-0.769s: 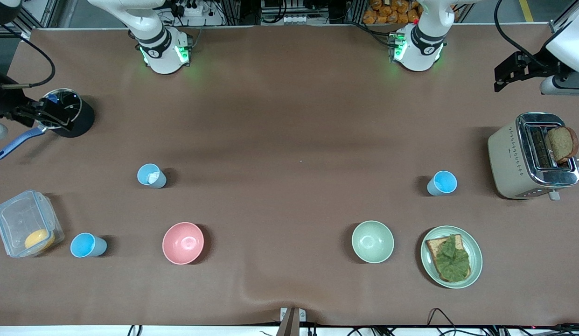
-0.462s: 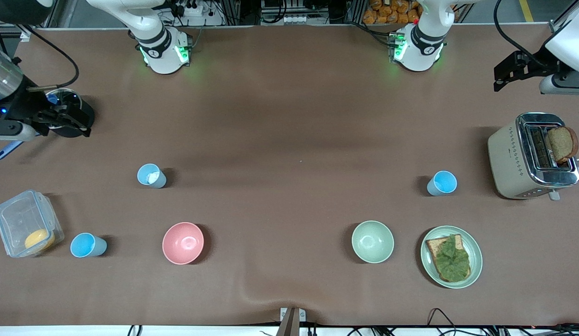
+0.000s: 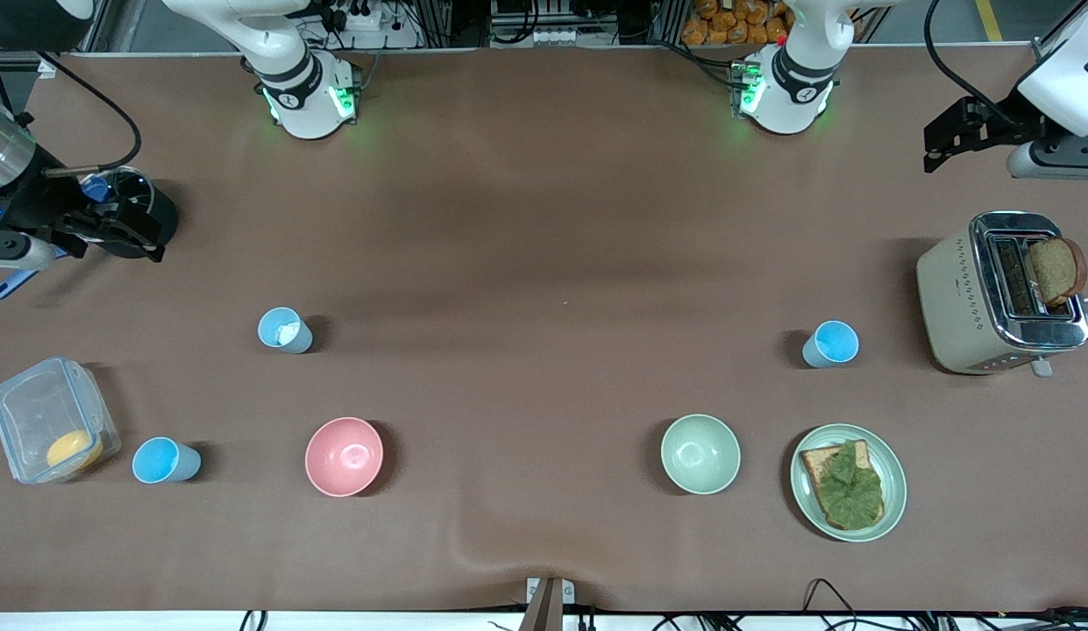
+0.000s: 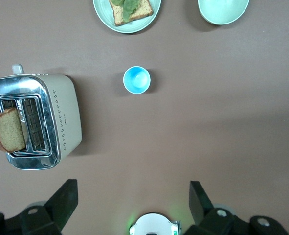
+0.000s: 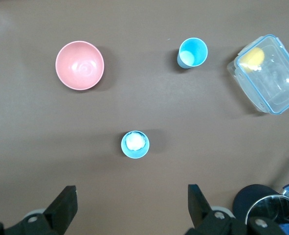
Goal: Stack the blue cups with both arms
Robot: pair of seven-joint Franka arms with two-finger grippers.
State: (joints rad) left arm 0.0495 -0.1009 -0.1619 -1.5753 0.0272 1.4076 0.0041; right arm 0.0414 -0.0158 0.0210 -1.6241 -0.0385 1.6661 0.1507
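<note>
Looking at where things sit, you haven't started any grasp yet, so this is the approach step. Using the pink bowl as the anchor: the pale blue cup with the whitish patch inside stands farther from the front camera than the bowl, slightly toward the right arm's end. One bright blue cup stands level with the bowl, toward the right arm's end, near a clear lidded box. Another bright blue cup is well apart from the bowl, toward the left arm's end of the desk. All three are upright, none nested.

Your right tool hangs over a black pot, well away from the bowl at the right arm's end, fingers spread wide with nothing between them. Your left tool is over bare desk out at the left arm's end, also wide and empty.

My guess for the next move: bring each tool down over a cup on its own side, line the fingers up across the rim, then close. Cups are tapered and light, so go gently or they'll tip.
</note>
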